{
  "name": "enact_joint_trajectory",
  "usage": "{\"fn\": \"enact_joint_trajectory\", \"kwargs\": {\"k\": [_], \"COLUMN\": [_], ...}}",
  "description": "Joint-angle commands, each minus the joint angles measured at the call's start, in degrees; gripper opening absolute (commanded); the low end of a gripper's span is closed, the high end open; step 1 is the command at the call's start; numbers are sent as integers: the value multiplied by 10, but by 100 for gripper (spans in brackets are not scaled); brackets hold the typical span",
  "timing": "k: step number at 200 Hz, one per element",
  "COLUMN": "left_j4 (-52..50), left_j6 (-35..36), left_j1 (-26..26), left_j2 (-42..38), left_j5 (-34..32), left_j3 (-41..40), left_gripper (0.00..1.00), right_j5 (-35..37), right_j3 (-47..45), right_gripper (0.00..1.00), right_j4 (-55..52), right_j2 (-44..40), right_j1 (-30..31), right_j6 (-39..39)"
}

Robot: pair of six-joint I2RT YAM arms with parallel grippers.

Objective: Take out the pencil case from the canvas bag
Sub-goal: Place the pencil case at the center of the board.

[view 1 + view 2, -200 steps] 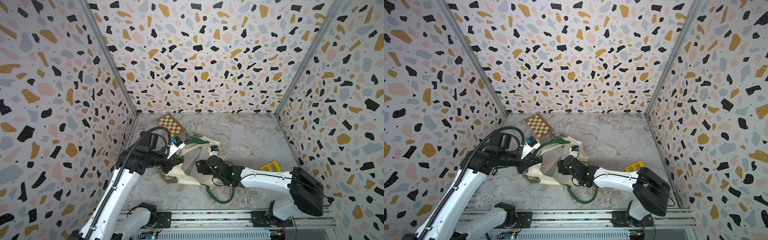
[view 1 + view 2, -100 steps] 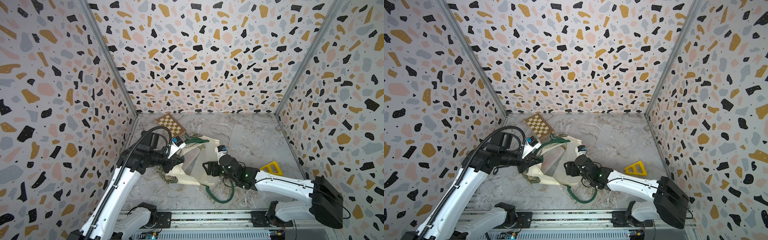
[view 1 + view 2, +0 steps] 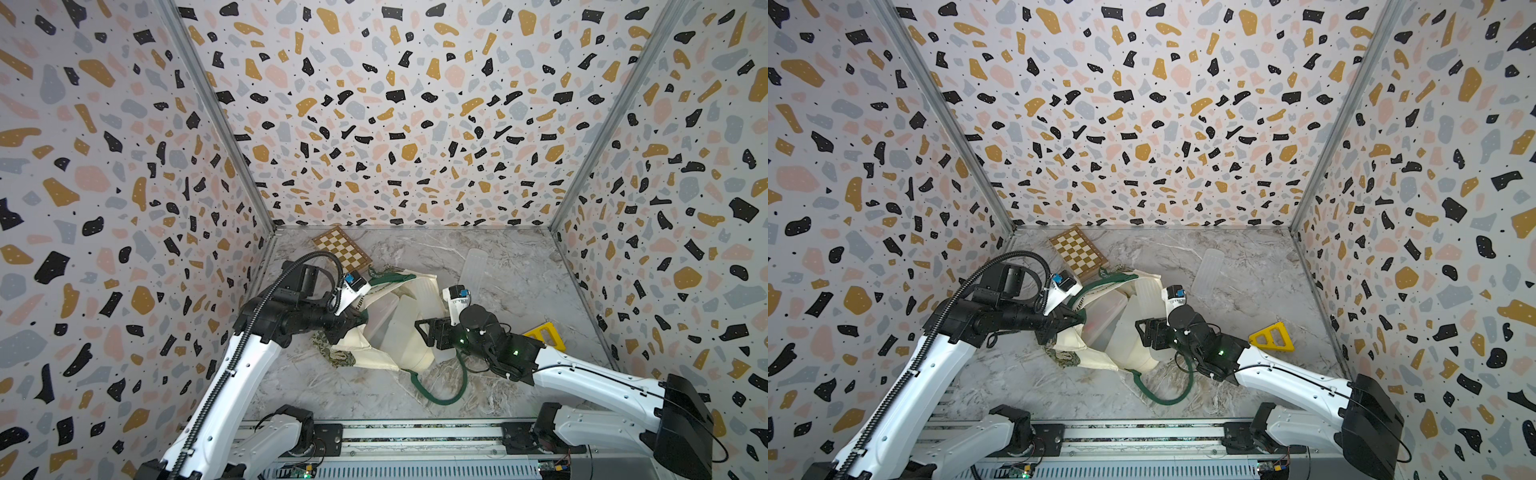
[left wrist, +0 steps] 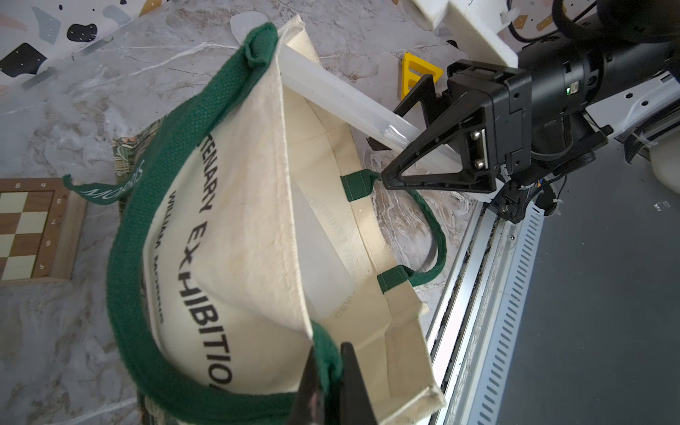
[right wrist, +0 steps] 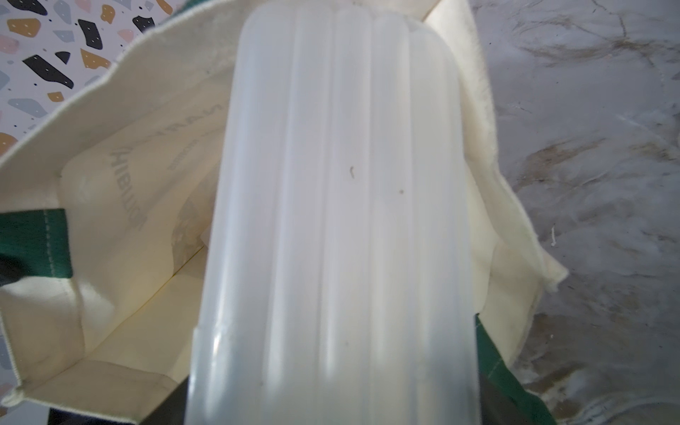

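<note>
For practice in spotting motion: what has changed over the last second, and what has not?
The right gripper, closed on the pencil case, drew back from the mouth of the canvas bag, sliding the case farther out. The left gripper stayed shut on the green strap, holding the bag open; the chessboard and yellow triangle did not move.
</note>
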Motion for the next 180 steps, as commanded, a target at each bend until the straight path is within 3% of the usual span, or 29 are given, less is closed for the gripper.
{"fn": "enact_joint_trajectory", "kwargs": {"k": [1,119,180], "left_j4": [22,19,-16], "left_j6": [1,-1,43], "left_j1": [2,2,2], "left_j2": [-12,-18,-20], "left_j5": [12,10,-3], "left_j3": [10,11,2], "left_gripper": [0,0,0], "right_j5": [12,-39,-54], "right_j3": [6,44,73], "right_gripper": [68,67,67], "right_j4": [12,-13,-51], "right_j2": [-30,-45,-37], "right_j1": [-24,-113,-176], "right_j6": [-8,-23,-41]}}
